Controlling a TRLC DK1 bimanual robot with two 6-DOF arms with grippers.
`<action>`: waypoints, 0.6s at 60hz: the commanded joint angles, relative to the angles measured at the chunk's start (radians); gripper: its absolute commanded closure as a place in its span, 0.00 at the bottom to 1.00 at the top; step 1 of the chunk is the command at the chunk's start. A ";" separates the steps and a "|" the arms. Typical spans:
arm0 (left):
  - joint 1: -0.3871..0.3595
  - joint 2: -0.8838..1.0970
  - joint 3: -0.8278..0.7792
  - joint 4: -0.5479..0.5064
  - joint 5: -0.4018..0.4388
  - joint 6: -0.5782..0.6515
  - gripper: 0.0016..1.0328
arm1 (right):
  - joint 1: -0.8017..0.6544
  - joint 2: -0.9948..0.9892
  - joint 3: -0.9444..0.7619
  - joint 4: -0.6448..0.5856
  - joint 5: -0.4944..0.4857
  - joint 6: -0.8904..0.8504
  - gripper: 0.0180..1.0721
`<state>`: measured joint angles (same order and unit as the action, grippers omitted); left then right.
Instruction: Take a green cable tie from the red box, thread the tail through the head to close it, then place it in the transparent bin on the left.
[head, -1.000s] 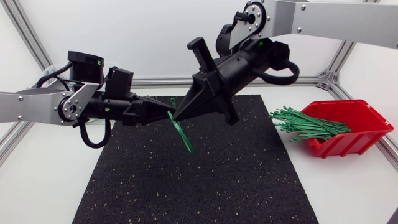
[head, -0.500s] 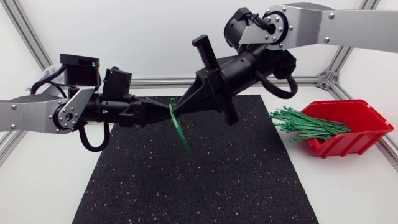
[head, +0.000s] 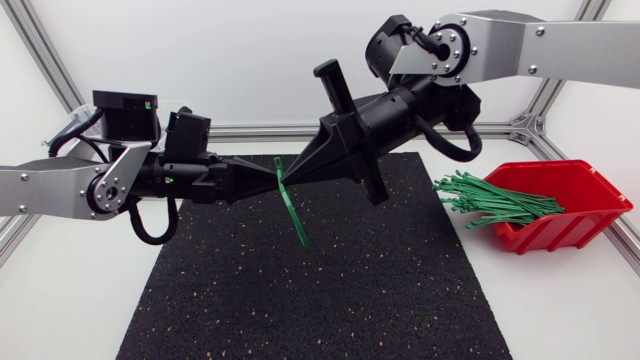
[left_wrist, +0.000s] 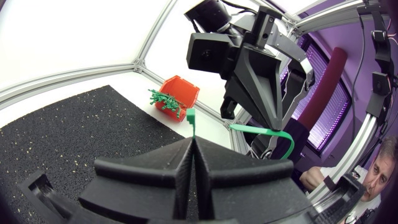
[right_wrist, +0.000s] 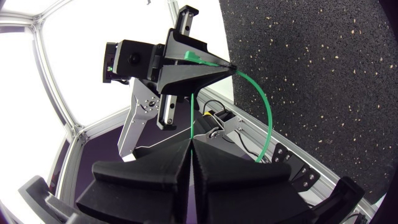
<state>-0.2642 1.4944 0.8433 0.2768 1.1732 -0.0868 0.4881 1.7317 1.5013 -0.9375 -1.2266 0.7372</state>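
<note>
Above the black mat (head: 330, 290) a green cable tie (head: 293, 205) is held between both grippers. My left gripper (head: 270, 172) is shut on one end of it; in the left wrist view that end (left_wrist: 191, 118) sticks up from the closed fingertips (left_wrist: 193, 142). My right gripper (head: 288, 180) is shut on the thin strip (right_wrist: 193, 112), tip to tip with the left gripper (right_wrist: 231, 66). The rest of the tie bows out in a curve (right_wrist: 268, 115) and hangs down toward the mat. The red box (head: 565, 205) sits at the right. No transparent bin shows in any view.
A bundle of several green ties (head: 495, 198) spills over the red box's left rim onto the table. The box also shows far ahead in the left wrist view (left_wrist: 183, 92). An aluminium frame rail (head: 250, 131) runs behind the mat.
Both gripper tips have barely moved. The tie's upper part has bent more between them, and its hanging end has swung a little.
</note>
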 joint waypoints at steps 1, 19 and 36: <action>-0.009 -0.014 -0.030 0.030 0.005 -0.033 0.97 | -0.014 -0.012 -0.013 0.009 -0.001 0.034 0.95; -0.029 -0.017 -0.043 0.070 -0.004 -0.060 0.97 | -0.013 -0.011 -0.003 0.046 -0.001 0.057 0.95; -0.036 -0.028 -0.058 0.096 -0.018 -0.070 0.97 | -0.020 -0.020 -0.024 0.109 0.003 0.094 0.95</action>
<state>-0.2916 1.4910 0.8150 0.3500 1.1603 -0.1322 0.4755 1.7313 1.5013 -0.8505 -1.2266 0.7868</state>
